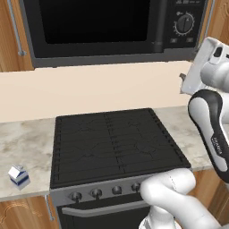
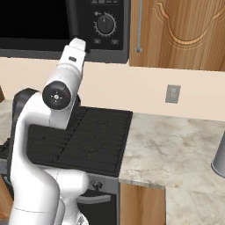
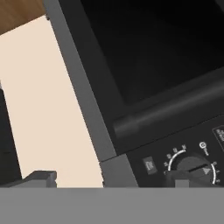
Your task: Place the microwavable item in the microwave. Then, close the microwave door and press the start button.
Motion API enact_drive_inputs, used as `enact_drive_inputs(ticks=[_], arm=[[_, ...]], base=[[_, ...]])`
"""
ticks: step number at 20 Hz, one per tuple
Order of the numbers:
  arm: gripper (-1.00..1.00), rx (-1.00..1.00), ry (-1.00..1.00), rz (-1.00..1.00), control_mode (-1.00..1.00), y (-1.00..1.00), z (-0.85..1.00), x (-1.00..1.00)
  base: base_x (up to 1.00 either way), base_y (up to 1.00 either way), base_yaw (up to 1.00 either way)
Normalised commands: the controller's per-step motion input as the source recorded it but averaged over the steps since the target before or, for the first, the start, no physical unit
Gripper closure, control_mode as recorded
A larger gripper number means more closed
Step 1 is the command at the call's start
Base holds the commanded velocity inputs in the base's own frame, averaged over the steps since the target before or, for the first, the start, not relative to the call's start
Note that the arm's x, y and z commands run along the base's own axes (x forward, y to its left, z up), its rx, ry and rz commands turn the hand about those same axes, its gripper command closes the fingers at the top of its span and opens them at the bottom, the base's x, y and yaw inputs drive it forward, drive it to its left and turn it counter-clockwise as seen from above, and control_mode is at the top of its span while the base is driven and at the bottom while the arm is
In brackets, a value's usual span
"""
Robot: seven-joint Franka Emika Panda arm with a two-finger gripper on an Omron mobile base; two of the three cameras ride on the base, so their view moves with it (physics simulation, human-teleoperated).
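The microwave [image 1: 112, 56] hangs above the stove, and its door [image 1: 94, 22] is shut, black glass facing out, with the bar handle [image 1: 159, 27] beside the panel. The panel carries a round dial [image 2: 106, 24] with small buttons [image 2: 97, 41] under it. In the hand view my gripper [image 3: 109, 179] is open, one fingertip [image 3: 41, 177] over the pale wall and the other just below the dial [image 3: 192, 165]. It hovers close in front of the door's lower corner, holding nothing. The door handle [image 3: 175, 111] runs across that view. The microwavable item is out of view.
A black stove [image 1: 116, 143] with front knobs sits under the microwave. A white-and-blue milk carton [image 1: 19, 175] stands on the left counter [image 1: 27, 138]. On the right are a wall outlet [image 2: 172, 93], marble counter [image 2: 176, 149], a grey object [image 2: 219, 158] at the edge, and wooden cabinets [image 2: 184, 30].
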Motion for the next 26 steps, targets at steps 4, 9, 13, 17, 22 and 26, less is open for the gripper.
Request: enact_drive_inputs(ticks=[4, 9, 13, 17, 22, 26], arm=[[-1.0, 0.06, 0.0, 0.2, -1.0, -0.21, -0.06, 0.25], [-1.0, 0.04, 0.0, 0.18, -1.0, 0.0, -0.09, 0.56], [-1.0, 0.03, 0.0, 0.12, -1.0, 0.0, 0.0, 0.54], [-1.0, 0.0, 0.0, 0.06, -1.0, 0.0, 0.0, 0.42], [-1.0, 0.0, 0.0, 0.01, -1.0, -0.02, 0.02, 0.37], [-1.0, 0.0, 0.0, 0.0, -1.0, 0.0, 0.22, 0.36]], base=[[0.0, 0.0, 0.0], [0.0, 0.0, 0.0], [0.0, 0.0, 0.0], [0.0, 0.0, 0.0], [0.0, 0.0, 0.0], [0.0, 0.0, 0.0]])
